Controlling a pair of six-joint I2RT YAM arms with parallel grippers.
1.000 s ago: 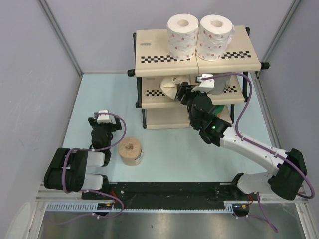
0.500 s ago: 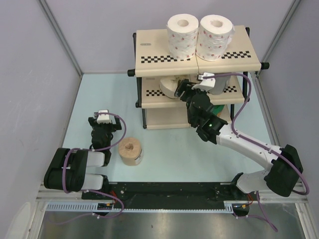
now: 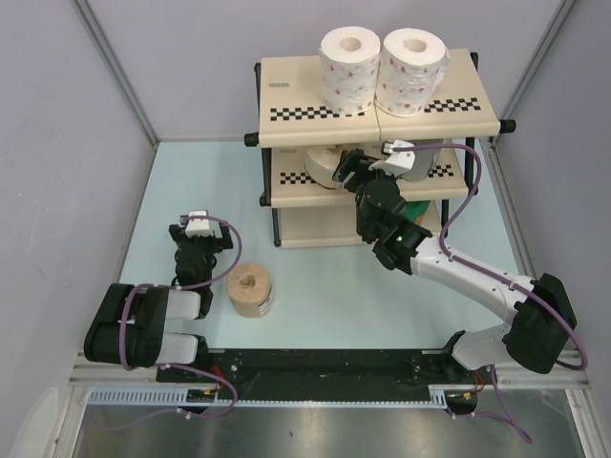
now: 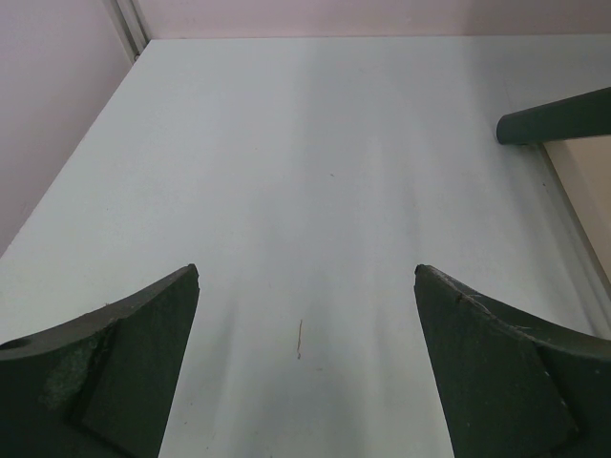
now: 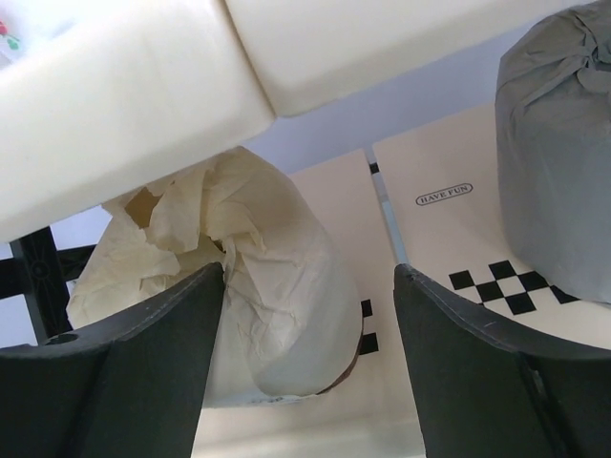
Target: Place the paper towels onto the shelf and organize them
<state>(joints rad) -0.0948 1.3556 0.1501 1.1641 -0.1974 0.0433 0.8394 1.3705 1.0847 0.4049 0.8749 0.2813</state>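
The shelf (image 3: 286,100) stands at the back of the table. Two white red-dotted paper towels (image 3: 348,67) (image 3: 412,69) stand side by side on its top tier. On the middle tier (image 5: 449,239) a cream roll (image 5: 277,286) lies tilted at the left and a grey roll (image 5: 558,153) stands at the right. My right gripper (image 5: 310,269) reaches into that tier, open around the cream roll: its left finger touches the paper, its right finger stands apart. A tan-brown roll (image 3: 250,289) sits on the table beside my left gripper (image 3: 198,221), which is open and holds nothing.
Grey walls close in the table on the left, the back and the right. The shelf's black frame tube (image 4: 554,116) shows at the right in the left wrist view. The top panel (image 5: 143,105) hangs close above my right fingers.
My right gripper has moved deeper into the middle tier with the cream roll, and its jaws have widened. The left arm and the tan-brown roll have not moved.
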